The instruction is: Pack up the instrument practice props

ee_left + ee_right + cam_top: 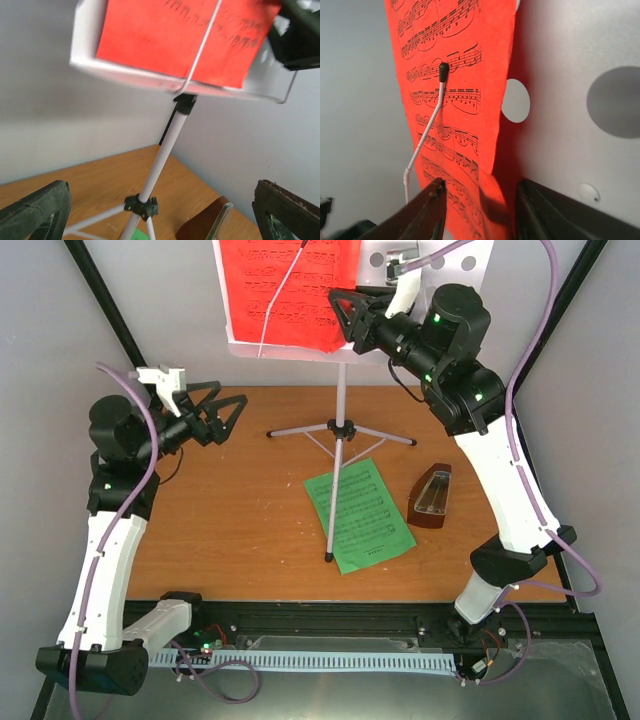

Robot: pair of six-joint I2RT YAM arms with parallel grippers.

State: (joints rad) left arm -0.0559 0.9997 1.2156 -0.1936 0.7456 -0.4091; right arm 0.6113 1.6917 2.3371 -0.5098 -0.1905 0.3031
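Right hand (342, 318): half-wide, fingers either side of the red music sheet's (285, 290) right edge, a gap showing
Left hand (232, 420): wide, empty, left of the silver tripod stand (340, 410)
Red sheet: on the stand's perforated tray (480, 255), a thin white wire arm (280, 295) across it
Green music sheet (360, 515): flat on the wooden table (230, 510), a tripod leg over it
Dark-brown pyramid metronome (430, 497): just right of it

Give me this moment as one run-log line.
right gripper: jaws apart astride red music sheet on silver tripod stand | left gripper: open over table | green music sheet, dark-brown pyramid metronome: on table
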